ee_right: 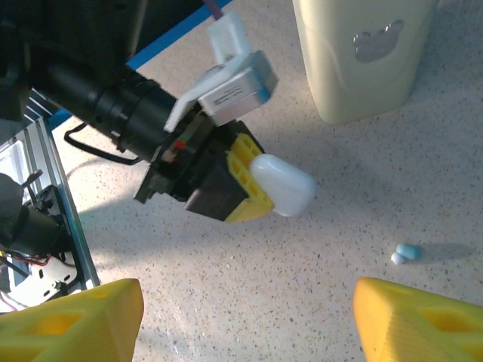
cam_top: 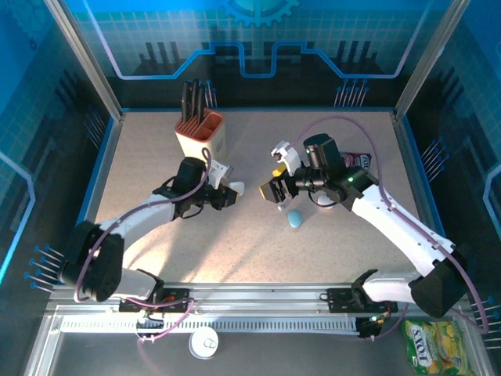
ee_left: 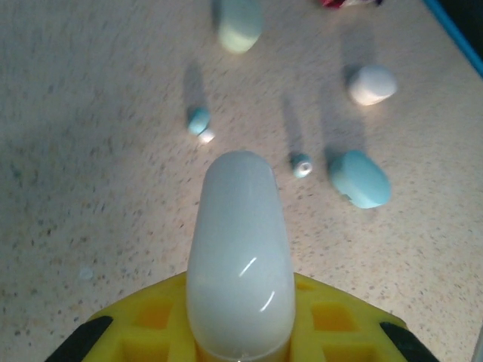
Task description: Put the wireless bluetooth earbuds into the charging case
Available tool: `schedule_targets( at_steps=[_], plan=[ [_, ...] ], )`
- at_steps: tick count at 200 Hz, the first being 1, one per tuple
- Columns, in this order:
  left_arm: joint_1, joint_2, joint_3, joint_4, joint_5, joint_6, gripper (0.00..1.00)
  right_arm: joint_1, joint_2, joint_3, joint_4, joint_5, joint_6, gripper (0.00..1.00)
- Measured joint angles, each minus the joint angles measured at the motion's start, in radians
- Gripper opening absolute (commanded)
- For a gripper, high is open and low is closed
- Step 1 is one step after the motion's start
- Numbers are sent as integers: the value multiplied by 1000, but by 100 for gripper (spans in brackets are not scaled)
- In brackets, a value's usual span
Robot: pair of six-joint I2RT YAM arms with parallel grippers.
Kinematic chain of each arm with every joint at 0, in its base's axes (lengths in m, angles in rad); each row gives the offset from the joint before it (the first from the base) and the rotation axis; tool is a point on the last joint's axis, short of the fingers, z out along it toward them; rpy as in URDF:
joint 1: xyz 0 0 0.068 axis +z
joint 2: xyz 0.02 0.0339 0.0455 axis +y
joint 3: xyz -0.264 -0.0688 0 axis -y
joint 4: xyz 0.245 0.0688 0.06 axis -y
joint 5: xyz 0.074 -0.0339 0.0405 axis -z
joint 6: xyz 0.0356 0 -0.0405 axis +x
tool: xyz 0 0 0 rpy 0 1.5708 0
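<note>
Left tool (ee_left: 241, 320) is clamped on the white charging case (ee_left: 240, 241), holding it rounded end out toward the right arm. I read that as presenting it for loading, though I can't see a lid seam. Right tool (ee_right: 245, 298) is spread wide with nothing in it, facing the case. The buds lie loose on the bench (ee_left: 90, 188): a teal earbud (ee_left: 198, 119) and a second earbud (ee_left: 302, 164), just ahead of the held case. Clutter nearby: a blue case (ee_left: 360, 179) beside the second earbud, a white case (ee_left: 372, 84) and a pale green case (ee_left: 239, 23) further out. A cream holder (ee_right: 362, 53) stands behind.
</note>
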Motion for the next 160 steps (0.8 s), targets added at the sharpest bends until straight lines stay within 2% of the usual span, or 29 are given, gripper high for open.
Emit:
schedule_targets(
  at_steps=[53, 97, 108, 128, 160],
  plan=[
    [2, 178, 72, -48, -69, -126, 18, 0, 0, -58, 45, 14, 8, 75],
    [8, 329, 187, -133, -134, -230, 23, 0, 0, -76, 48, 44, 7, 75],
    [8, 350, 203, -143, -142, -241, 33, 0, 0, -78, 47, 56, 7, 75],
    [9, 355, 211, -152, -155, -258, 61, 0, 0, -85, 47, 112, 8, 74],
    [19, 353, 211, -160, -178, -286, 77, 0, -6, -114, 40, 268, 17, 74]
  ],
)
